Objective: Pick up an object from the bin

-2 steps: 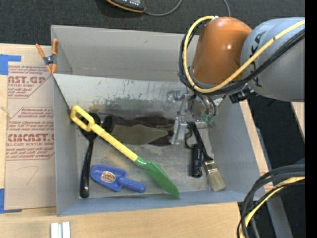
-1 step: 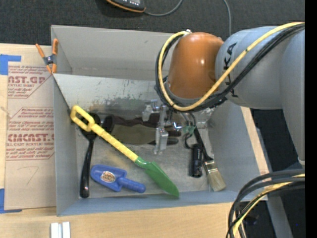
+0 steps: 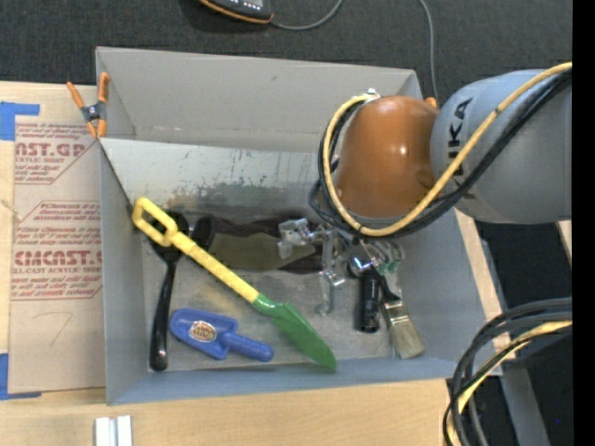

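Setting: dark carpet (image 3: 93,17) up top, wooden tabletop (image 3: 279,426) along the near edge, and the grey bin (image 3: 251,100) sitting on it.

Camera view, arm: it comes in from the right, with the orange cover (image 3: 386,161) hanging over the bin's right half.

Gripper (image 3: 325,282): low over the floor right of centre. Honestly can't tell whether it's spread or pinched, and nothing shows as held.

Closest stuff: the green blade (image 3: 302,328) of the trowel (image 3: 232,282) is just to its left, and a black stick (image 3: 369,303) just to its right with a small brush (image 3: 404,334) beside that. A dark olive thing (image 3: 237,247) lies behind, toward the back wall.

Rest of the bin: black spoon (image 3: 165,305) along the left side and a blue tool (image 3: 218,334) at the front, both well apart from the gripper.

Handling, trowel: looks like light, stiff plastic, so you'd want to close across the narrow yellow handle. The blade is flat and probably slippery.

Handling, black stick: I'd guess it's light, hard and round, so it may roll. Take it across the middle.

Watch out: the brush is touching or nearly touching the stick, so you could drag both.
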Robot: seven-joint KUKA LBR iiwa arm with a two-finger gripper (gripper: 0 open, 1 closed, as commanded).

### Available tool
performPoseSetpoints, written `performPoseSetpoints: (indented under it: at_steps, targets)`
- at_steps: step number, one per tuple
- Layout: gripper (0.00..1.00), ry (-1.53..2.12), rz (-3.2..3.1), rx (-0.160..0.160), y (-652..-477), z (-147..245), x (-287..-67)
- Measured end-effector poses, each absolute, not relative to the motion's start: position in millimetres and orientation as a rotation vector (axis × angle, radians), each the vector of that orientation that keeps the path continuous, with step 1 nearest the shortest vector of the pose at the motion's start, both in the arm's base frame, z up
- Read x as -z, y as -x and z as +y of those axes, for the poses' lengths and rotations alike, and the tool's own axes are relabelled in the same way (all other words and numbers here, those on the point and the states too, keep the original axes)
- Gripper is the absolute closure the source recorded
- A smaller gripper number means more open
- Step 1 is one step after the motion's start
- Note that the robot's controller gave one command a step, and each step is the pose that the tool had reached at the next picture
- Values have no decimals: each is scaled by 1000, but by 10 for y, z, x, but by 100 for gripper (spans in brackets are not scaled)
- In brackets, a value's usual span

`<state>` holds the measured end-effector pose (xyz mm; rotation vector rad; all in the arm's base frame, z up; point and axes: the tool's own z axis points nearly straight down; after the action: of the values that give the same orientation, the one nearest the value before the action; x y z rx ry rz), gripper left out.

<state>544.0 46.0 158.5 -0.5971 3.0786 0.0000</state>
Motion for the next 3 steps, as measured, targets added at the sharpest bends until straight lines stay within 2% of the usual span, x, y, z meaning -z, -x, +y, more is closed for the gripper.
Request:
performPoseSetpoints:
  at_steps: [1,2,3]
  targets:
    - [0,242,3112,-8,-5823,549,-1803]
    - [0,539,3090,-5,-5796,921,-1080]
    - [0,506,3091,-6,-5815,893,-1115]
